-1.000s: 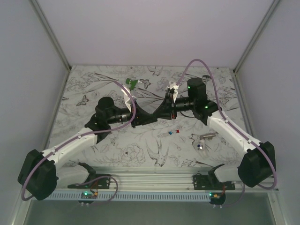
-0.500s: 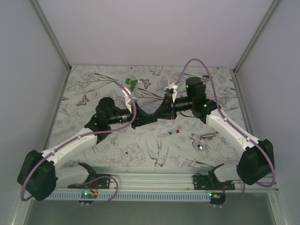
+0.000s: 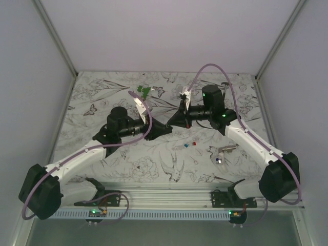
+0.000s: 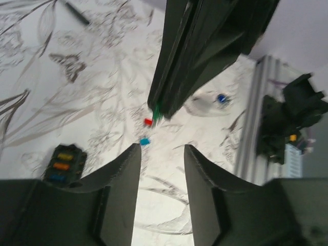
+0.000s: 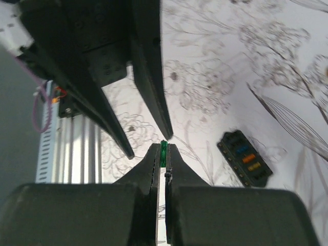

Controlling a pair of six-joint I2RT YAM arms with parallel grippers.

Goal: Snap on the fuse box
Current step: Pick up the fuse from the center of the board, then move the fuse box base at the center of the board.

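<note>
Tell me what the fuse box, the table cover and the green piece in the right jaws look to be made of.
The fuse box: black plastic, matt, moulded edges, coloured inserts on top. The table cover: probably printed paper or vinyl; flat white sheet with grey flower drawings. The green piece: likely translucent plastic, bright green; too small to be sure.

Fuse box [image 5: 244, 159] looking matt black plastic; table cover [image 3: 154, 154] showing matt floral print; rail [image 3: 169, 193] at 6 o'clock gleaming brushed metal.
</note>
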